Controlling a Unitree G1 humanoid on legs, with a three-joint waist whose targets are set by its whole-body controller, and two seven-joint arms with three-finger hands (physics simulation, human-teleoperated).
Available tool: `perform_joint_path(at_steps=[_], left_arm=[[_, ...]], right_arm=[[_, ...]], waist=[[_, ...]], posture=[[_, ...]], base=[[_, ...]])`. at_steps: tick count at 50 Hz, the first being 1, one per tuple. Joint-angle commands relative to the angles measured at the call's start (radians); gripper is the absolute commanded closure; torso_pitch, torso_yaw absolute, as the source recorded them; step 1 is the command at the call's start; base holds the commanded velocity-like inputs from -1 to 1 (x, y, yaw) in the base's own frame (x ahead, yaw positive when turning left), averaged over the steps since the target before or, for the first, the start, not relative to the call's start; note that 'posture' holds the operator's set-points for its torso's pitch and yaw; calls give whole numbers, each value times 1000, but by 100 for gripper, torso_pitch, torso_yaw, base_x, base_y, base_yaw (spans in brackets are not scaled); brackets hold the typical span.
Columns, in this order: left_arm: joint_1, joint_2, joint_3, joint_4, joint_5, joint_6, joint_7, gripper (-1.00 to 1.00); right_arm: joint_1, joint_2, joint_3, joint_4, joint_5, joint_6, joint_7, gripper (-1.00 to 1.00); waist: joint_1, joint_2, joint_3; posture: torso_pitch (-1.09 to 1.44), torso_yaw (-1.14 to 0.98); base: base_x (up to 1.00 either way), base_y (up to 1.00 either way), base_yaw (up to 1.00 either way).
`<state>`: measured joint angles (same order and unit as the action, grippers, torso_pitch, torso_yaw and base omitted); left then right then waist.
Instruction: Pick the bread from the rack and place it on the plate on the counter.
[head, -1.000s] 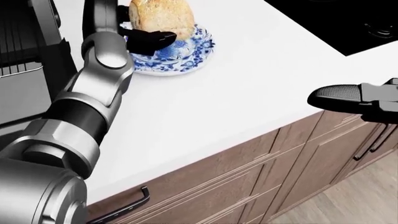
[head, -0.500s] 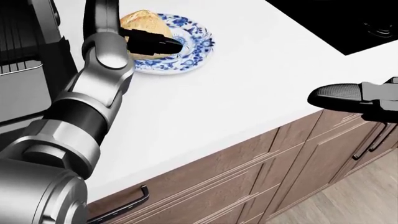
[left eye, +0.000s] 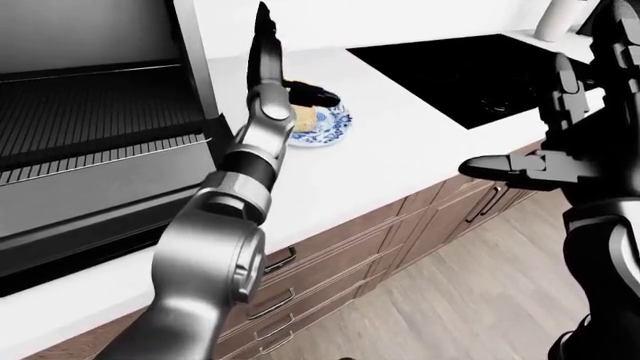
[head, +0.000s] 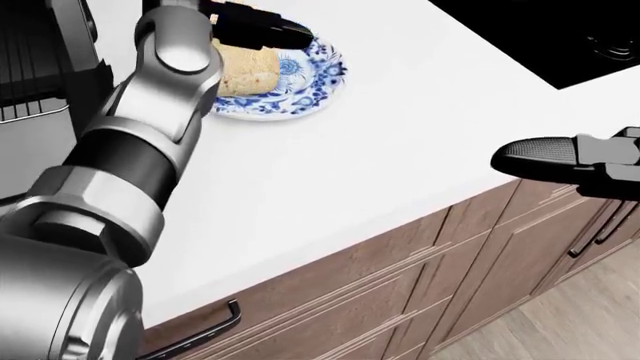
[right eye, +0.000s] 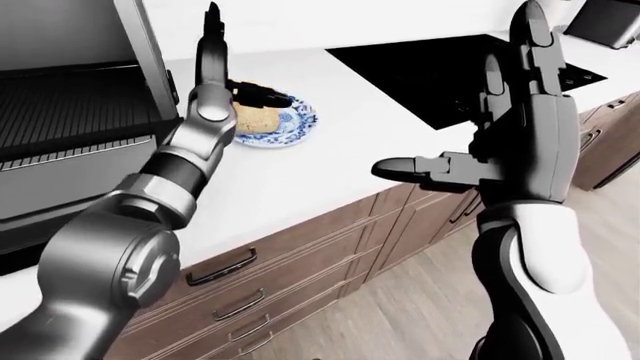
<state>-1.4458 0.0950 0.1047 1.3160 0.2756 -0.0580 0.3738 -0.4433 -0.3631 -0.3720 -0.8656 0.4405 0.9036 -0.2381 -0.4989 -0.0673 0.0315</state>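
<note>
While the left robot hand (head: 262, 28) hovers just above the bread (head: 245, 67) with its dark fingers spread and closed on nothing, we judge the main risk to be a careless retreat; the fingers stand so near the loaf that a sideways sweep could drag it off the plate (head: 310, 86), and the forearm crosses over the loaf in the head view, so we cannot tell whether any fingertip touches the crust. The bread lies on the blue-patterned plate, toward its left side in the head view, and part of it is hidden behind the arm; whether it overhangs the rim there we cannot say, and a nudge from the wrist could tip it onto the counter (head: 400, 142). The plate sits near the rack (left eye: 90, 112), so an elbow swinging left could strike that frame and jolt the arm. The right robot hand (head: 560, 159) hangs open off the counter's edge, above the wooden drawers (head: 480, 255), well apart from the plate; it holds nothing, and we see little danger from it unless the body turns; the black stove (left eye: 450, 71) lies beyond and plays no part.
</note>
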Motion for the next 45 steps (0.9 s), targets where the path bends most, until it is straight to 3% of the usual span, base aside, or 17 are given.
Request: perform_joint_path(at_steps=[1, 16, 25, 34, 45], left_arm=[[-52, 6, -4, -51, -7, -28, -12, -100], [-71, 9, -52, -227, -47, 6, -81, -100], [40, 4, -78, -602, -31, 196, -154, -100], [146, 6, -101, -973, 49, 413, -268, -100], [198, 24, -87, -1264, 93, 587, -381, -100]], right_arm=[[-25, -14, -11, -16, -4, -25, -3, -100], [-46, -21, 0, -3, 1, -23, -11, -100], [-45, -21, -3, -9, 4, -22, -9, -100], [-45, -15, 10, -2, -5, -33, -11, -100], [-64, -18, 15, 3, -13, -23, -6, -100]], waist=[[-1, 0, -28], [0, -2, -22], [-3, 2, -15], [-6, 6, -9], [-10, 10, -3]], posture=[[10, -43], [10, -43], [10, -43], [10, -43], [10, -43]], base=[[0, 0, 0], [0, 0, 0], [0, 0, 0], [0, 0, 0], [0, 0, 0]])
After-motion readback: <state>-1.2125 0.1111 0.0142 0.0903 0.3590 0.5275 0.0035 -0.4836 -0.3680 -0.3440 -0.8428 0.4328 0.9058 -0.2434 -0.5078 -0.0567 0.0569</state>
